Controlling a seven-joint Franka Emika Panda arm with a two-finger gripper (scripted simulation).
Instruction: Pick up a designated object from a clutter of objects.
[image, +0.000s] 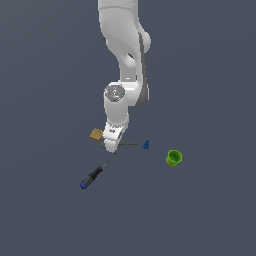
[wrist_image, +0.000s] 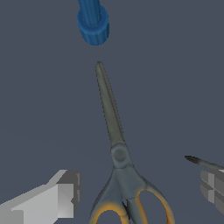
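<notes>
From my seat, the closest thing in the wrist view is the claw (wrist_image: 138, 192) itself: one pale finger (wrist_image: 57, 199) on one side, the other finger (wrist_image: 213, 186) at the opposite edge, standing wide apart with nothing gripped. The scissors (wrist_image: 120, 162) lie flat on the floor (wrist_image: 43, 87) between those fingers, the gold ring handles nearest the camera and the pivot just past them. Their long axis runs straight away from the wrist, crosswise to the line joining the two fingers, so I judge a closing pinch would meet the scissors across the narrow way, near the pivot and handles.

Further out, the closed blades taper to a tip that stops just short of a small blue piece (wrist_image: 92, 24). A dark pointed screwdriver tip (wrist_image: 197, 162) pokes in beside the far finger, apart from the scissors.

In the exterior view the arm (image: 122, 60) hangs over the clutter, its claw (image: 111, 142) low over the scissors (image: 131, 144). The tan tile (image: 96, 134) sits just beside it, the screwdriver (image: 91, 178) nearby, and the green cup (image: 174, 158) well apart toward the exterior view's right.
</notes>
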